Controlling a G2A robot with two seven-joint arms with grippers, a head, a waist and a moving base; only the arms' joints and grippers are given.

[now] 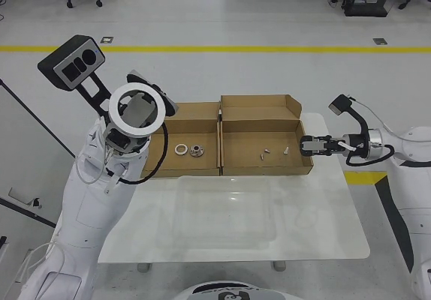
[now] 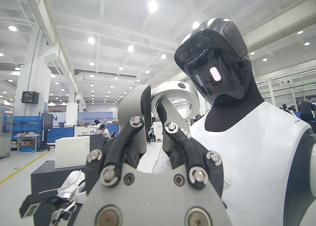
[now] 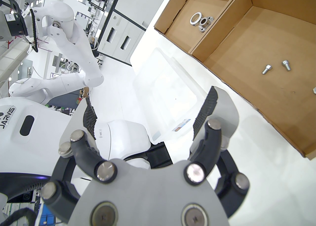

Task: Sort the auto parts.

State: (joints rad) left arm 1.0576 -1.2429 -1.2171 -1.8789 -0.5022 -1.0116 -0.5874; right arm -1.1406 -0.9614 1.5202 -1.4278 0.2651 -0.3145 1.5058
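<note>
Top view: keeps like with like. Ring (image 1: 179, 149) and flanged part (image 1: 197, 151) in the left box (image 1: 189, 169), centre frame; bolts (image 1: 263, 156) in the right box (image 1: 268, 168). Holds the right hand (image 1: 309, 144) well above that box's right wall.

Left wrist view: grips a metal collar (image 2: 187, 93) in the left hand (image 2: 154, 103), centre frame, lifted high, likely bound for the ring's box.

Right wrist view: spreads the right hand (image 3: 150, 103) wide and empty, lower centre, probably ready for another part.
</note>
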